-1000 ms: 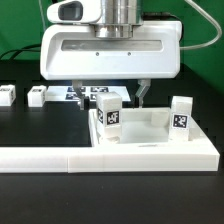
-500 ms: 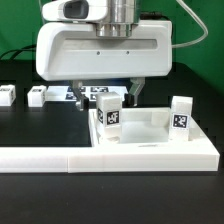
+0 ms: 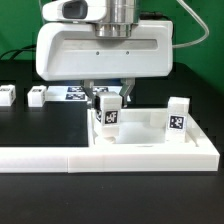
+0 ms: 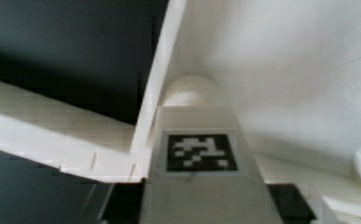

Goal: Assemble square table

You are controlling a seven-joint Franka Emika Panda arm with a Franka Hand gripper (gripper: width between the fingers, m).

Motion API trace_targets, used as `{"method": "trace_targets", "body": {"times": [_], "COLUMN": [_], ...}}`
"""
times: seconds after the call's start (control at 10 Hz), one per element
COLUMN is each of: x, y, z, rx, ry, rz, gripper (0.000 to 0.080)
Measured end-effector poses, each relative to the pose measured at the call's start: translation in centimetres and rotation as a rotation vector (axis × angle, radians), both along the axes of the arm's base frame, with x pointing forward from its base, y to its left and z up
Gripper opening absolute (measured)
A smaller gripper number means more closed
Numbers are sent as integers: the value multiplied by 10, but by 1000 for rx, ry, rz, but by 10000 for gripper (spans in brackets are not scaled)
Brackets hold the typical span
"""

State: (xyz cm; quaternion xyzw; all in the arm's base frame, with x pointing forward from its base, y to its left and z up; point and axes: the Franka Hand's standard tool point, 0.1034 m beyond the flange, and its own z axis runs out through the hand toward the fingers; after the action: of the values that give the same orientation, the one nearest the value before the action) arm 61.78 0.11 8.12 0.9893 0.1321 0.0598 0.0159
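**Exterior view.** The camera sits low, little above the table [image 3: 40,125]. It faces the arm head-on at close range. The long white barrier [image 3: 110,156] runs across the foreground. The gripper [image 3: 108,97] and its white housing fill the upper middle, and the arm above is cut off by the frame edge. The background is soft.

**Wrist view.** The camera is on the wrist and looks steeply down along the gripper's line. It is very near its subject and the picture is blurred. Dark table [image 4: 52,40] shows on one side.

**Overlap.** Both views take in the tagged leg [image 3: 108,115] [image 4: 198,150] below the gripper. Both also show the part of the square slab [image 3: 140,128] [image 4: 283,80] next to it. The exterior view alone shows the wider table.
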Motion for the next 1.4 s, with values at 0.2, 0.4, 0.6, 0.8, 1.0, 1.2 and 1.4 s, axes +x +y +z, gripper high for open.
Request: {"method": "trace_targets", "body": {"times": [0.2, 0.4, 0.6, 0.8, 1.0, 1.2, 1.4], "x": [-1, -1, -2, -2, -2, -3, -3], "y": [-1, -1, 2, 5, 5, 4, 6], "z": [-2, -2, -2, -3, -3, -3, -4], "rx": [18, 51, 87, 123, 146, 181, 207], "ry": [-20, -44, -53, -53, -54, -55, -52], "rz": [-152, -355, -555, -760, -933, -1151, -1335], "gripper": [290, 290, 291, 291, 291, 291, 291]}}
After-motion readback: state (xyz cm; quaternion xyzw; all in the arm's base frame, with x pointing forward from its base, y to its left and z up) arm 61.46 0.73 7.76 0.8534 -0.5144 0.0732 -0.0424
